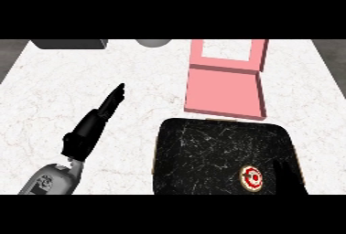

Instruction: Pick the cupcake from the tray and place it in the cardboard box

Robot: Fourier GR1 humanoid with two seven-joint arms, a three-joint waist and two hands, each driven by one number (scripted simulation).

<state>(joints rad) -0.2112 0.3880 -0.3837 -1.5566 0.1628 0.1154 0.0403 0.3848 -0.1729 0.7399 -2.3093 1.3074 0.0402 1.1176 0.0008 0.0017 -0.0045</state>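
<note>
A cupcake [251,177] with a red and white top sits on the black marbled tray [202,151], toward the tray's lower right. Beyond the tray's far edge lies an open pink box [225,93] with its lid [228,55] folded back. My right hand [289,176] shows as a dark shape over the tray, just right of the cupcake, and it is hard to make out against the black surface. To the left of the tray my left hand [93,125] is open above the counter, fingers straight and pointing away, holding nothing.
A dark grey block [71,44] lies at the counter's far left edge. A grey rounded object [154,43] sits at the far edge, left of the box lid. The white marble counter [54,91] spreads out to the left of the tray and box.
</note>
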